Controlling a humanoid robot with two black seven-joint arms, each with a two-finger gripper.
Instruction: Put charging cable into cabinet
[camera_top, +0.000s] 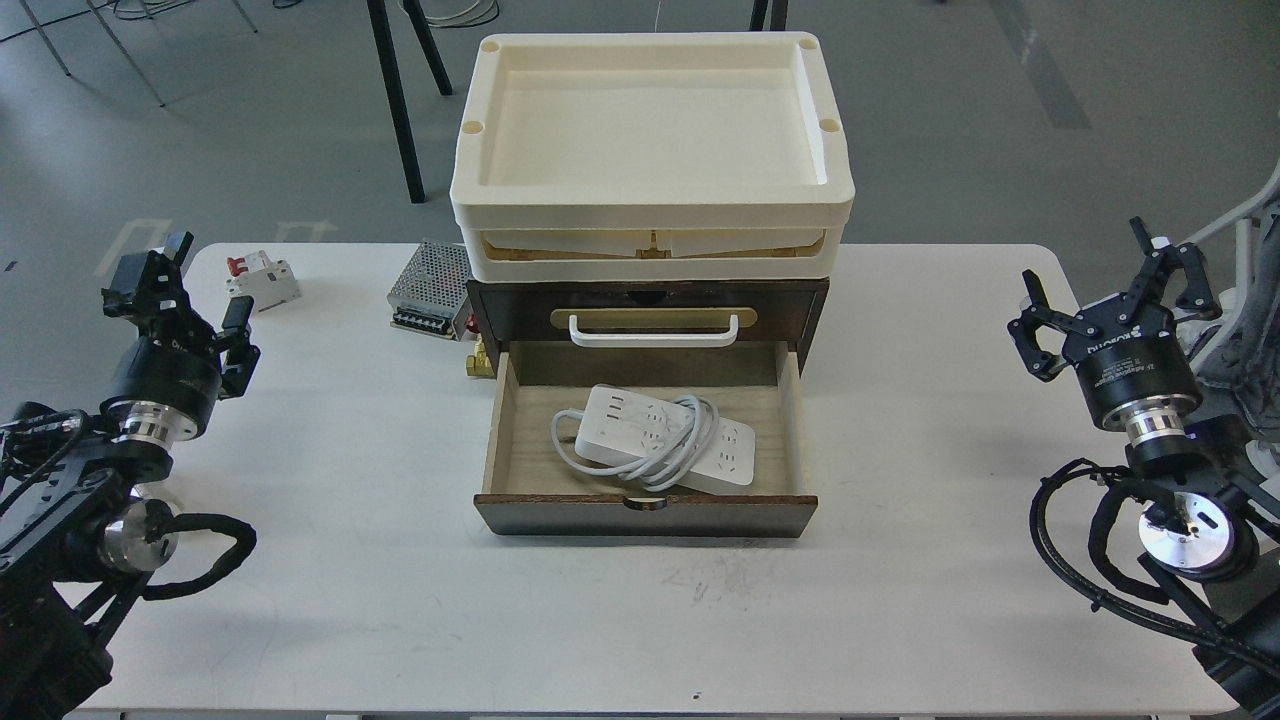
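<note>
The power strip (655, 437) is lying inside the open drawer of the cabinet (646, 515), long axis slanting left-to-right. Your left pincer (180, 290) and right pincer (1100, 300) are both hanging open, empty, well apart from the cabinet, roughly equally far. Judging: the drawer front wants pushing.

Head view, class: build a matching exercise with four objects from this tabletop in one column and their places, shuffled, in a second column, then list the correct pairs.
Objects
1. white rectangular power strip with looped white cord
2. cream plastic tray
3. small white circuit breaker with red switch
4. perforated metal power supply box

Places
A. on the white table, just left of the dark brown wooden cabinet
B. on the table's far left, near the left gripper
C. inside the open light wood drawer
D. on top of the cabinet

Pairs: 1-C, 2-D, 3-B, 4-A
</note>
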